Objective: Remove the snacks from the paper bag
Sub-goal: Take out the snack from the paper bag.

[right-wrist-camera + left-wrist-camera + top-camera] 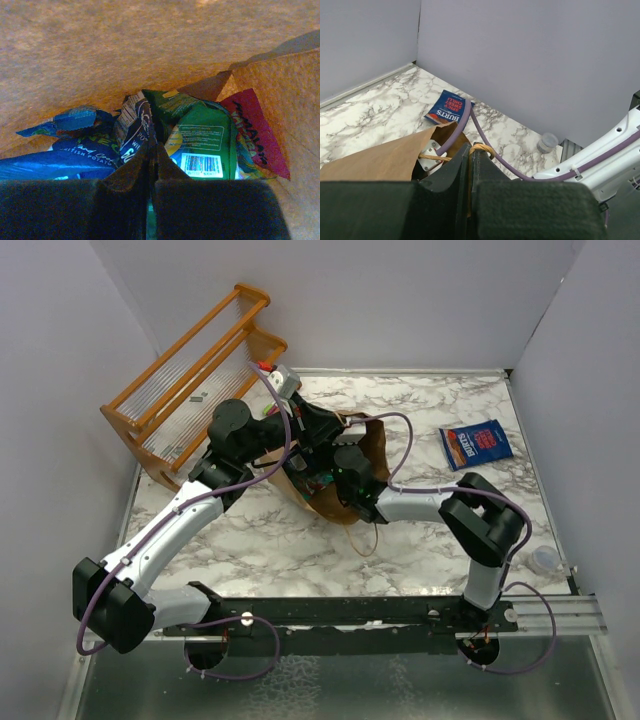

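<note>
Bolted at the near edge of the marble-patterned tabletop (420,405), both arms reach toward its middle and meet at the paper bag (368,445). An orange wooden rack (190,380) leans in the far left corner, just behind the left arm. The brown bag sits creased between the two wrists, beside the rack, and the right wrist goes in at its mouth. The left fingers (452,175) are pressed together on the bag's twisted paper handle (482,148), which loops over their tips at the rim. The right fingers (127,172) are deep inside the bag, closed on the edge of a dark blue packet (134,127) that stands up from their tips. Around it in the bag lie a green packet (200,140) with its barcode showing, a red-pink packet (255,130) against the paper wall, and a bright blue packet (60,162) on the other side. One blue snack packet (477,443) lies flat on the tabletop near the far right corner, well apart from the bag. A small clear round cup (545,560) sits by the right edge.
</note>
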`<state>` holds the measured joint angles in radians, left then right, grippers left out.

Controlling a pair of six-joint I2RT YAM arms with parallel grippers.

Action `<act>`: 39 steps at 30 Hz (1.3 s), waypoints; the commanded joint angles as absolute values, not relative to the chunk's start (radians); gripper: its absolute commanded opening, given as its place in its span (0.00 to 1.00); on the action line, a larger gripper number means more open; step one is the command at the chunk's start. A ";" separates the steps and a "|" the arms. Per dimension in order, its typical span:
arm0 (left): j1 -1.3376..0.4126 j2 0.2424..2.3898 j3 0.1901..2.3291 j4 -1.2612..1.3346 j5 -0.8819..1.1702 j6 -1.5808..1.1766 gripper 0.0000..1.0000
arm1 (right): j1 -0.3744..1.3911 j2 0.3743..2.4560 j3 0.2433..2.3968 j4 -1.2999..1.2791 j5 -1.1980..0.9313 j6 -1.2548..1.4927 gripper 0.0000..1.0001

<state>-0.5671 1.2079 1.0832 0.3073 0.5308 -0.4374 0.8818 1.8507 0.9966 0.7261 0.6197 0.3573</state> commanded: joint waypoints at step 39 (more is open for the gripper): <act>-0.574 1.186 1.098 0.213 0.318 -0.346 0.00 | 0.882 0.979 0.823 0.214 0.045 0.187 0.01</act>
<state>-0.5713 1.2083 1.0832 0.2394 0.3950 -0.3893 0.8818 1.0565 0.7601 0.3294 0.1173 0.2428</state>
